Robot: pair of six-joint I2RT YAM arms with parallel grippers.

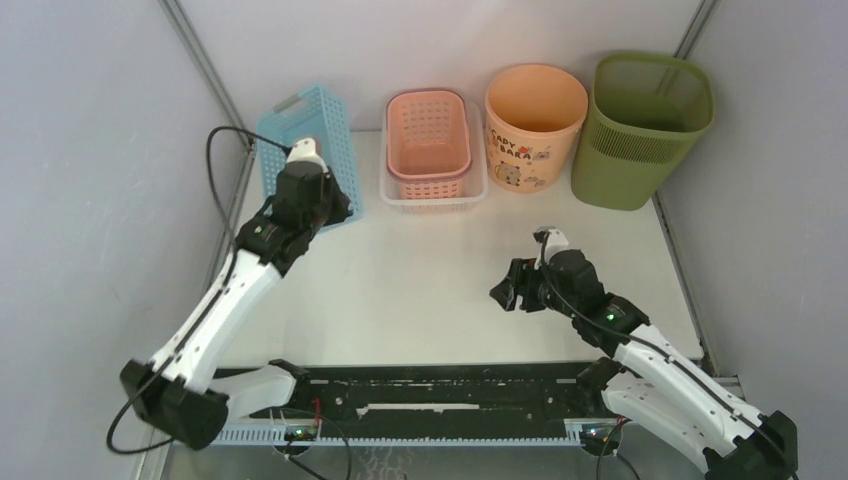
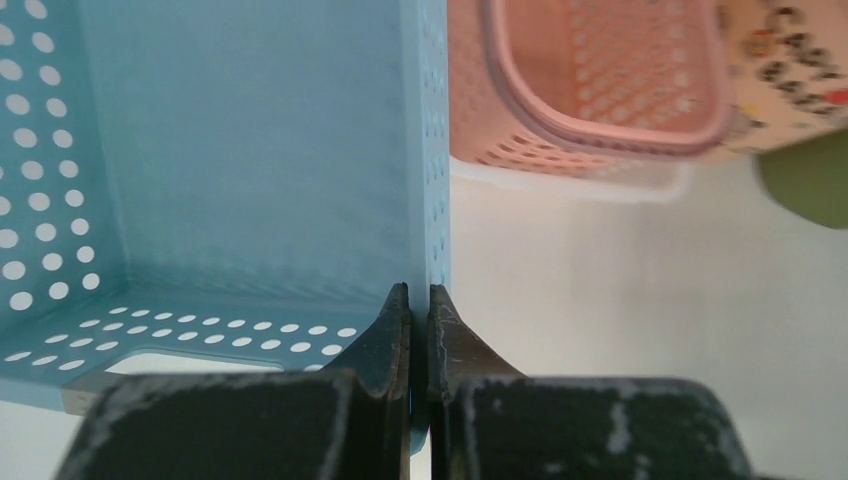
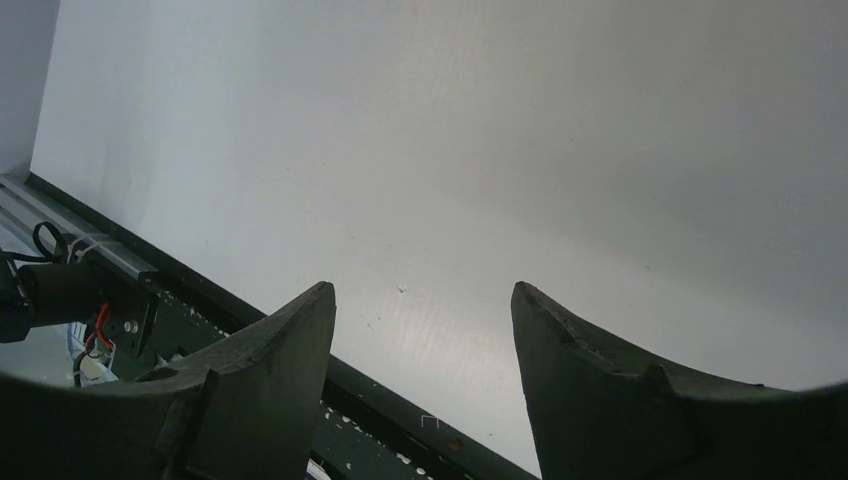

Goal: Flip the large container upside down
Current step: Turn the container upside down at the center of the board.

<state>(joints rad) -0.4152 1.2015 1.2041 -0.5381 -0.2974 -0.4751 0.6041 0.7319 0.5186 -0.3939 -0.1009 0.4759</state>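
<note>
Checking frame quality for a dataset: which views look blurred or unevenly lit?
Left wrist: blue basket sharp, pink basket soft, background blur; right wrist: table shades grey to bright rightward, fingers sharp; top external: evenly lit, green bin crisp.

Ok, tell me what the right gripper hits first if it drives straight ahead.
Likely the bare table: the right gripper tilts down at it, nothing between. Depth is unclear.

The only lettering is on the round peach plastic bucket (image 1: pixel 535 128). Dark capitals are printed in two lines above its cartoon animals (image 1: pixel 517 176): the lower line reads "BARA" and the upper line ends in "ADY". In the left wrist view the same print shows as dark letters too blurred to read.
</note>
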